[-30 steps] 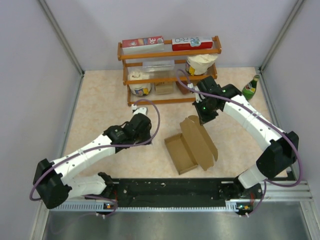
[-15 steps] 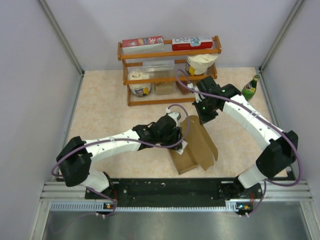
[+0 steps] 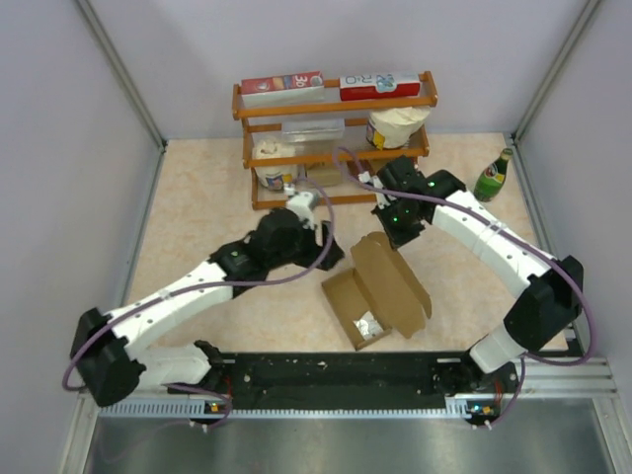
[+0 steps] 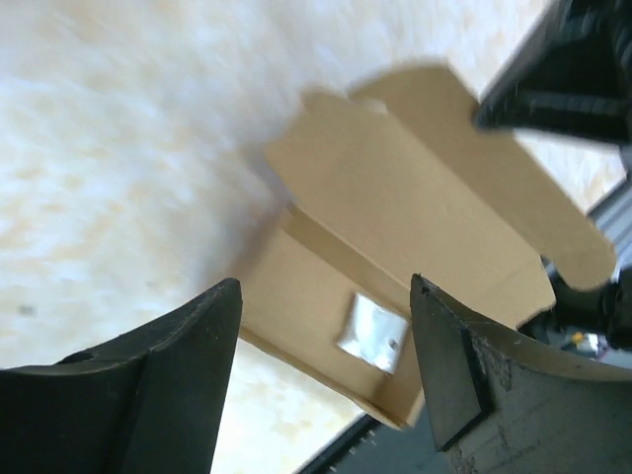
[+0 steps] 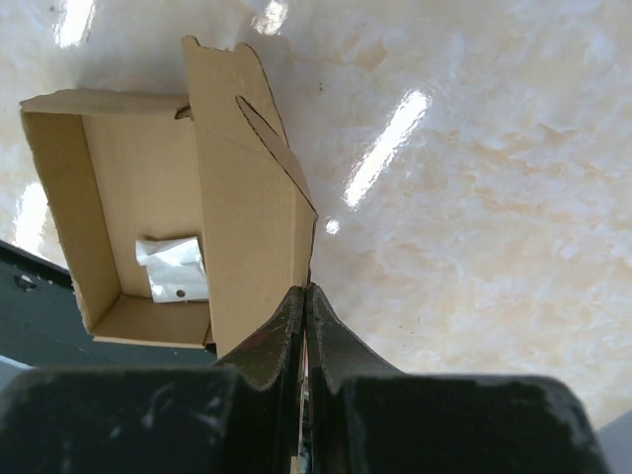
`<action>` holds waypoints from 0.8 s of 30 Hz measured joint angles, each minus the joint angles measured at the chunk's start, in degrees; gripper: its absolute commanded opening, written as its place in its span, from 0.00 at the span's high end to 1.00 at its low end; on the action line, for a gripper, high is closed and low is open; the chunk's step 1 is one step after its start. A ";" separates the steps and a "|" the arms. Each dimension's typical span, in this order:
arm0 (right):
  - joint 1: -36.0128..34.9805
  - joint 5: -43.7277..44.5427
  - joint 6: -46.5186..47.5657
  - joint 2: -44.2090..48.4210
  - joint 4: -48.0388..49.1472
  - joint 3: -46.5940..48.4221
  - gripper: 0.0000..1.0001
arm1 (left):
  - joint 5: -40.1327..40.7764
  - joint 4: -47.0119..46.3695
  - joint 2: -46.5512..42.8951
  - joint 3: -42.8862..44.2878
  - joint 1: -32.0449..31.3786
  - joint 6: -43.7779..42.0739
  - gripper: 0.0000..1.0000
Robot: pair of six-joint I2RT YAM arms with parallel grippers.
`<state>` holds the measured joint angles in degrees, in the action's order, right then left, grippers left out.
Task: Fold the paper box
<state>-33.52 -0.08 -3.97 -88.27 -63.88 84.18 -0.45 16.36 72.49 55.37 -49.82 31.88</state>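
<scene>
The paper box point(image 3: 395, 281) is a brown cardboard mailer lying open on the table, with its tray at the near left and its lid raised on the right. A small white packet point(image 3: 367, 324) lies in the tray. My right gripper point(image 3: 393, 235) is shut on the lid's far edge; in the right wrist view it point(image 5: 307, 292) pinches the lid point(image 5: 247, 207) above the tray and packet point(image 5: 173, 267). My left gripper point(image 3: 331, 259) is open and empty, just behind and left of the tray. In the left wrist view it point(image 4: 326, 326) frames the box point(image 4: 395, 197) and packet point(image 4: 373, 333).
A wooden shelf point(image 3: 336, 104) stands at the back with red-and-white cartons on top and tubs below. A green bottle point(image 3: 494, 175) stands at the back right. A black rail point(image 3: 336, 370) runs along the near edge. Grey walls close in on both sides.
My left arm reached over the tray, then pulled back to just behind and left of it; the white packet now lies in the tray. My right gripper kept hold of the lid.
</scene>
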 measured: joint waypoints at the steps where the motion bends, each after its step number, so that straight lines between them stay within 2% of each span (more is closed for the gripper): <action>1: -0.96 0.50 0.42 -0.22 0.02 0.07 1.00 | -0.24 -0.98 -2.75 -1.20 2.10 -0.98 0.27; 6: -8.74 3.98 4.04 -2.97 0.20 2.10 1.00 | -3.54 -5.79 -14.01 -7.78 14.29 -6.32 0.25; 10: -11.78 5.35 6.67 -4.52 0.39 3.65 1.00 | -10.75 -10.08 -16.52 -12.33 19.28 -10.45 0.25; 14: -12.61 6.62 9.49 -5.29 0.42 6.16 1.00 | -21.03 -15.63 -16.57 -16.57 20.85 -14.03 0.24; 17: -12.96 7.06 11.58 -5.33 0.44 8.50 1.00 | -27.67 -20.13 -16.33 -19.39 20.85 -16.46 0.17; 24: -14.62 5.99 15.21 -5.33 0.85 10.08 1.00 | -35.85 -30.64 -12.28 -23.56 20.85 -18.27 0.14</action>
<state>-48.14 5.91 11.25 -93.60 -63.02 94.26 -36.29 -14.28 60.20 31.81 -28.97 13.61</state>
